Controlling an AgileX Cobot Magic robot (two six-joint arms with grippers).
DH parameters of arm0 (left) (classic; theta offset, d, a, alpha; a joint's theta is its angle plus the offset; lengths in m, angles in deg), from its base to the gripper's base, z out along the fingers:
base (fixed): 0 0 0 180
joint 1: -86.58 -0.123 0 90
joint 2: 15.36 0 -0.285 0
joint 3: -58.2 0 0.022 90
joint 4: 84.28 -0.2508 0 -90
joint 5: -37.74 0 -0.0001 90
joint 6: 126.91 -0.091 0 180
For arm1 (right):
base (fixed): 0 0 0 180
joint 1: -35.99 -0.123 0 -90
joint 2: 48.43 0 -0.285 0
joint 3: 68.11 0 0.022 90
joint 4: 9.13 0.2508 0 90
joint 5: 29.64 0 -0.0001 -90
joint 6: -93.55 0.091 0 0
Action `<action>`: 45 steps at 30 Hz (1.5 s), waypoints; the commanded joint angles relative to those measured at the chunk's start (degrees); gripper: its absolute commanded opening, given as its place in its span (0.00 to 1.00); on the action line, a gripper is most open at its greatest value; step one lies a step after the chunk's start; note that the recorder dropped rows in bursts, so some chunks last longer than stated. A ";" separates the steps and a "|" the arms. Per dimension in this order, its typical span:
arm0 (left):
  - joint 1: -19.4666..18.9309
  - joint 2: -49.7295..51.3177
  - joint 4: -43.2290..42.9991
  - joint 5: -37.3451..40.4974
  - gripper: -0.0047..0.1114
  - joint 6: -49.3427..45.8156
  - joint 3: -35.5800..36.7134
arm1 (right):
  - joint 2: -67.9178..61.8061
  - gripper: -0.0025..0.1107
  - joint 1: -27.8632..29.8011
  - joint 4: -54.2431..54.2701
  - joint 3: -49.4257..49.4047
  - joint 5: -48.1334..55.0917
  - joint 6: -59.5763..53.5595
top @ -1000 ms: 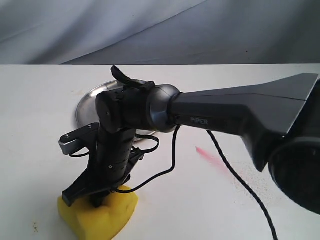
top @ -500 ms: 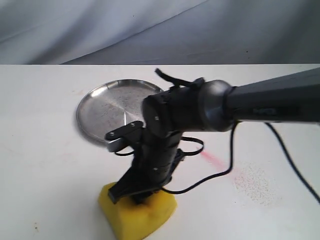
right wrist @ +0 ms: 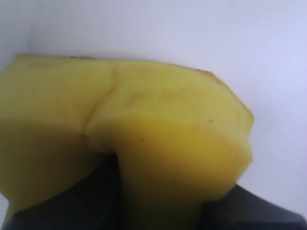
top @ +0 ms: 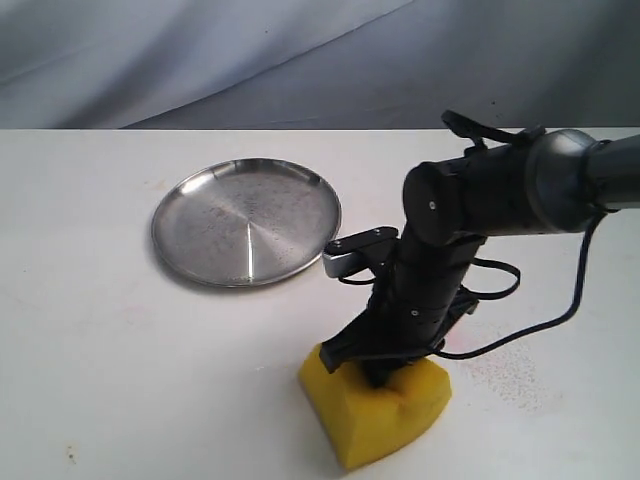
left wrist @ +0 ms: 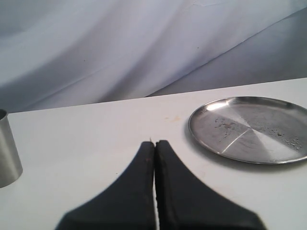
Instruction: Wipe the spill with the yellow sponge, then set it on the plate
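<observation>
The yellow sponge (top: 378,408) rests squashed on the white table near the front, right of centre. My right gripper (top: 378,372) is shut on the yellow sponge and presses down into it from above; the sponge (right wrist: 144,143) fills the right wrist view. The plate (top: 246,221) lies bare at the back left, apart from the sponge. The spill is partly hidden behind the right arm. In the left wrist view my left gripper (left wrist: 154,143) is shut with nothing in it, above the table, with the plate (left wrist: 252,129) nearby. The left arm is outside the exterior view.
A faint pink-red streak (top: 452,349) and fine dark specks (top: 510,378) mark the table right of the sponge. The right arm's black cable (top: 540,322) loops over that area. A silver metal cup (left wrist: 7,151) stands at the edge of the left wrist view.
My right gripper has slid the sponge across the table from the front left to right of centre, past the plate, which is now fully uncovered. The pink streak is now mostly behind the arm.
</observation>
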 commanded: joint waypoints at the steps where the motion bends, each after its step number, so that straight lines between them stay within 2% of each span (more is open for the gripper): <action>1: 0.29 -0.20 0.34 -0.41 0.04 -0.02 0.27 | -5.44 0.02 -5.44 2.98 8.79 -0.29 -1.67; 6: 0.29 -0.20 0.34 -0.41 0.04 -0.02 0.27 | -15.02 0.02 -10.88 6.57 25.51 6.00 -1.78; 12: 0.29 -0.20 0.34 -0.41 0.04 -0.02 0.27 | -24.34 0.02 -14.19 9.71 42.89 13.59 -1.79; 15: 0.29 -0.20 0.34 -0.41 0.04 -0.02 0.27 | -26.13 0.02 -14.58 9.45 47.72 16.69 -1.79; 19: 0.29 -0.20 0.34 -0.41 0.04 -0.02 0.27 | -26.30 0.02 -14.26 5.82 48.88 20.97 -1.79; 24: 0.29 -0.20 0.34 -0.41 0.04 -0.02 0.27 | -24.96 0.02 -13.38 2.68 42.51 23.15 -3.43; 30: 0.29 -0.20 0.34 -0.41 0.04 -0.02 0.27 | -16.55 0.02 -9.81 0.07 25.26 15.03 -3.43; 38: 0.29 -0.20 0.34 -0.41 0.04 -0.02 0.27 | -3.98 0.02 2.75 -2.12 2.19 6.27 -3.04; 42: 0.29 -0.20 0.34 -0.41 0.04 -0.02 0.27 | -0.73 0.02 9.42 -2.12 -2.83 5.13 -3.04; 45: 0.29 -0.20 0.34 -0.41 0.04 -0.02 0.27 | -0.42 0.02 12.06 -2.12 -3.88 5.13 -3.04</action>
